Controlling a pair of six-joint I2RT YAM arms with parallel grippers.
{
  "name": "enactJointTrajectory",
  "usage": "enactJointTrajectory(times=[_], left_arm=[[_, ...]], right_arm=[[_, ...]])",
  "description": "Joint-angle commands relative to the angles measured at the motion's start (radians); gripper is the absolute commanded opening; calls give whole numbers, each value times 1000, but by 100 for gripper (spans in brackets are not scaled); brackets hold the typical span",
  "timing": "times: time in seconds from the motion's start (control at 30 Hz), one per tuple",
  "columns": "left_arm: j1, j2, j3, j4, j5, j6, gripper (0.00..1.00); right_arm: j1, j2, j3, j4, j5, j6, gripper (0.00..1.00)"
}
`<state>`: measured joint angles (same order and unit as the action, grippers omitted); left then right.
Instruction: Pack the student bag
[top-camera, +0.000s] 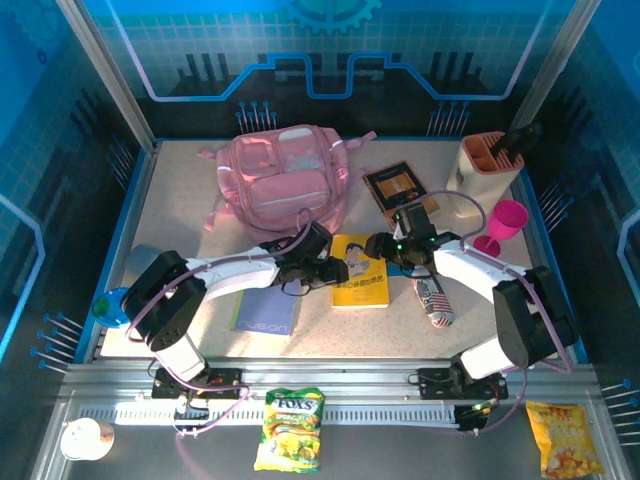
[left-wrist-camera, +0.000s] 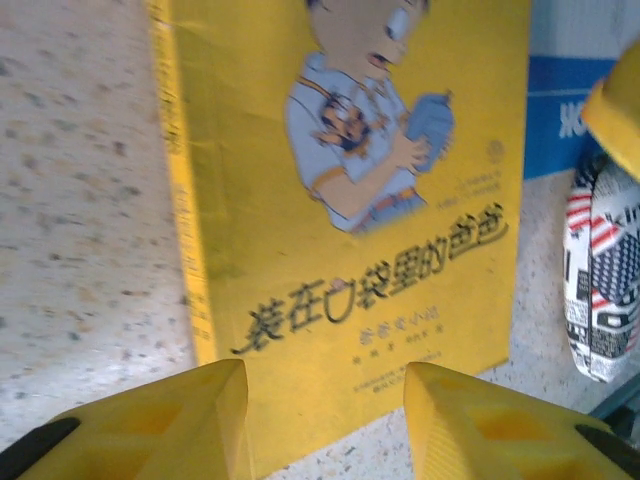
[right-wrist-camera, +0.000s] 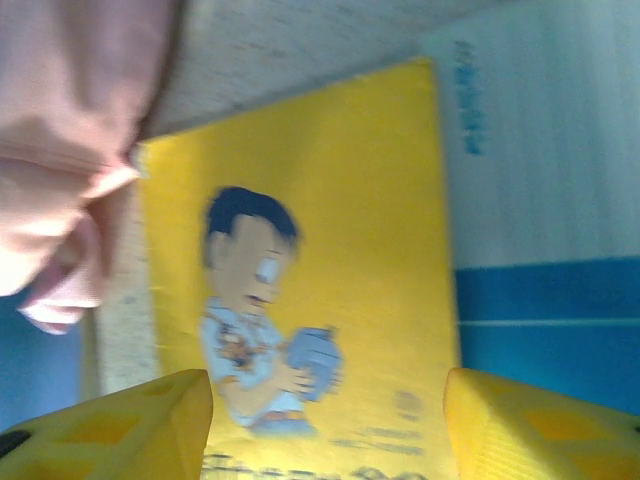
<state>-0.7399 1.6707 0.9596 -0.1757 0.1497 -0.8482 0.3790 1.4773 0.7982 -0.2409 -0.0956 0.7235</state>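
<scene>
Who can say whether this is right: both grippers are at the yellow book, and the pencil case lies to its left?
Not quite. The top external view shows the pencil case to the right of the yellow book, not its left. The left gripper and right gripper are indeed both at the book.

Table (top-camera: 175, 215): speckled beige
Far: student bag (top-camera: 280, 180), brown book (top-camera: 392, 185), holder (top-camera: 487, 165)
Middle: yellow book (top-camera: 365, 282), pink goblet (top-camera: 505, 222)
Near: notebook (top-camera: 265, 312), patterned pouch (top-camera: 433, 300)
</scene>
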Motion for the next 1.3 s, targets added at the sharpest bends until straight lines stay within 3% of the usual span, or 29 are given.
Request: enactJointTrajectory(times=[0.0,0.13,0.47,0.97,1.27], left_arm=[[29,25,-10,-31,-21,-50,43],[43,49,-4,-27,-18,-57,43],[45,139,35,16,65,-46,44],[39,102,45,178,301,-67,42],[25,41,-54,332,347,-118,36]], right_arm=[[-10,6,-13,-100,87,-75,59],[-9,46,2,-103,56,-90,50],[-7,101,3,-101,1,-90,38],[-7,126,-69,-48,-33,-37,31],[-6,104,-107,-32,-40,-12,29]])
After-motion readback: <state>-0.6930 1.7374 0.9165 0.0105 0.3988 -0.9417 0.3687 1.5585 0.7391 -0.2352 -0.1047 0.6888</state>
